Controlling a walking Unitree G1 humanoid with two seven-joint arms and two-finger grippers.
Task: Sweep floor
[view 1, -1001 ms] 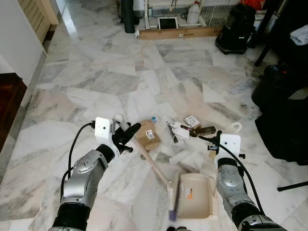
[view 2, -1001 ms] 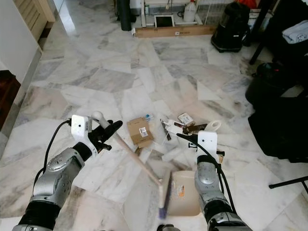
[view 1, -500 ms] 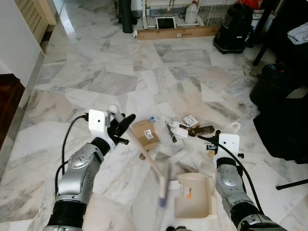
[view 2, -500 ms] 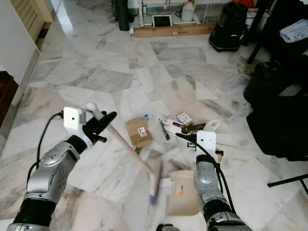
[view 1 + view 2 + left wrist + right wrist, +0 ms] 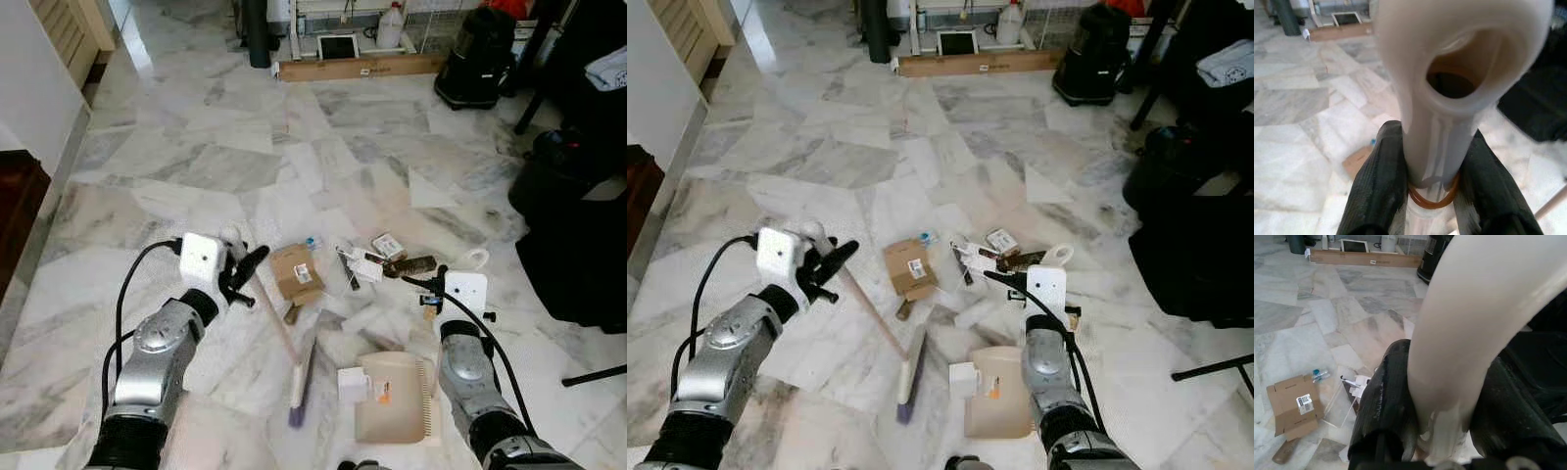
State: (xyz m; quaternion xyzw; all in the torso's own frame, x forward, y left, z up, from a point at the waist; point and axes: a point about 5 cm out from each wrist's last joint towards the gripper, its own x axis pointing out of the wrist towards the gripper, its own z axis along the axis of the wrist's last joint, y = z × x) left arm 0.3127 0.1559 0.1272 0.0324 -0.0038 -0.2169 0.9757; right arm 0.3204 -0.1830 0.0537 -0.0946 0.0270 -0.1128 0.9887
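My left gripper (image 5: 242, 270) is shut on the upper end of a broom's wooden handle (image 5: 274, 328); the white, holed handle tip (image 5: 1449, 73) sits clamped between the black fingers (image 5: 1381, 186). The brush head (image 5: 300, 380) with purple bristles rests on the marble floor, left of a beige dustpan (image 5: 400, 403). A small white box (image 5: 351, 383) lies at the dustpan's mouth. My right gripper (image 5: 429, 290) is shut on the dustpan's cream handle (image 5: 1474, 323). Further out on the floor lie a flattened cardboard box (image 5: 296, 271) and wrappers (image 5: 392, 247).
A black vacuum (image 5: 480, 59) and dark bags (image 5: 578, 245) stand on the right. A long cardboard box (image 5: 362, 67) and a white jug (image 5: 394, 27) are at the back. A white wall (image 5: 29, 88) and dark step (image 5: 20, 206) bound the left.
The brush head has swung left, away from the dustpan's side. A small white box has come to lie at the dustpan's mouth. My right arm and the dustpan have stayed put.
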